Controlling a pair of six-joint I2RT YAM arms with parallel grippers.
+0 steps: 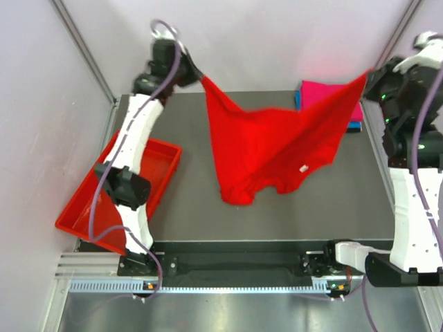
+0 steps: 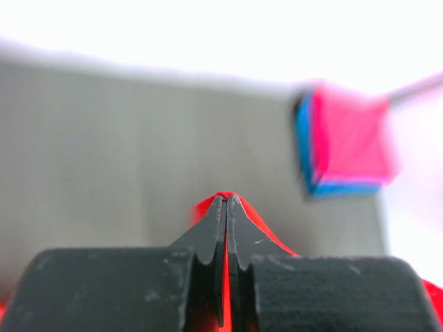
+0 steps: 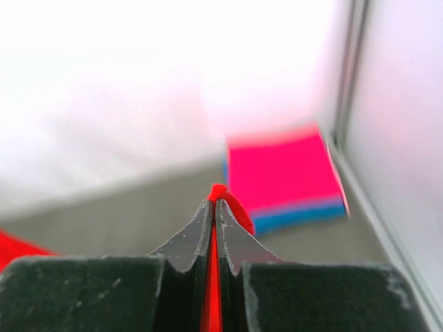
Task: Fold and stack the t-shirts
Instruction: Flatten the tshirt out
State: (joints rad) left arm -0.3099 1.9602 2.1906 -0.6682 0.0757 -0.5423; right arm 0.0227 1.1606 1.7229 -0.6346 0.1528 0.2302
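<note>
Cloth hangs stretched between the two arms: the red t-shirt [image 1: 270,149] is held up over the table [image 1: 187,207], one corner clamped in the left gripper [image 1: 199,76] at the far left and another in the right gripper [image 1: 365,75] at the far right. Its body sags in a V toward the arm bases. Only the top view shows this whole spread, and whether the lowest edge touches the table cannot be told from it. Each wrist view shows what the top view cannot: its own jaws pressed nearly together with a thin sliver of red cloth pinched between them. At the far right corner of the table, a folded magenta-pink t-shirt [image 1: 325,92] lies on a folded teal-blue t-shirt [image 1: 354,126]. From above, the red shirt partly covers this stack, while both wrist cameras see it whole though blurred, pink on top with a blue edge below. A red tray [image 1: 90,207] sits at the table's left edge beside the left arm, seen only from above.
</note>
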